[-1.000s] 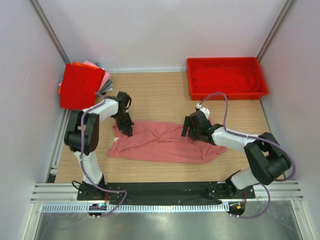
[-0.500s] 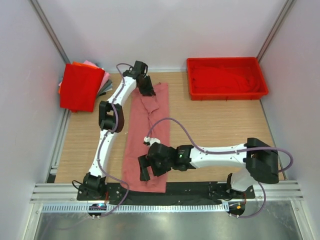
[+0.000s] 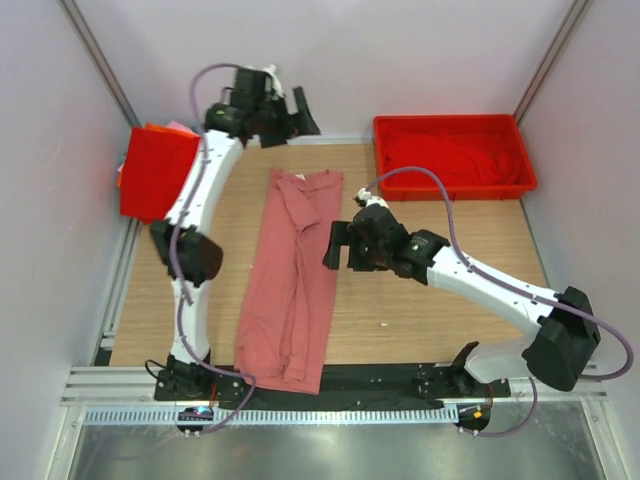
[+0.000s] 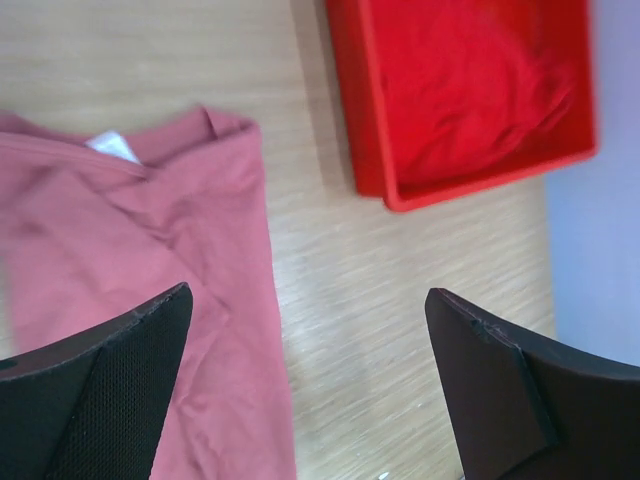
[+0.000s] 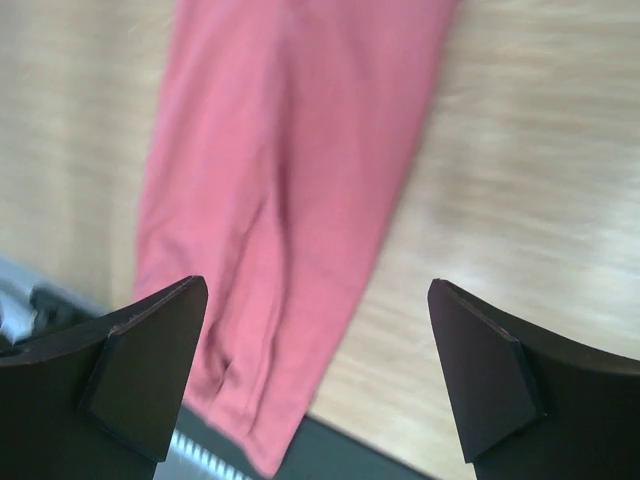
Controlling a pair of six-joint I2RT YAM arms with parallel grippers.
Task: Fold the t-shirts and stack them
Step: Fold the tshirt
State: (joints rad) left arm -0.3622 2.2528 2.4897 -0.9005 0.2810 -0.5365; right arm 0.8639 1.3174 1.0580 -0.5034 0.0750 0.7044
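Fingers (image 4: 110,390) of the left gripper (image 3: 292,115) are spread and empty, with the arm stretched to the far wall. The right gripper (image 3: 336,247) is likewise spread, beside the right edge of the salmon t-shirt (image 3: 292,280), which is laid as a long strip running near to far. A white neck label (image 4: 115,147) is shown by the left wrist view and the top view. The folded stack (image 3: 155,175) at far left is shown by the top view only.

No legible text, brand, number or sign in any view; small white neck tag (image 4: 112,146) inside the collar of the salmon-pink t-shirt (image 4: 150,260), print on it too small to read.
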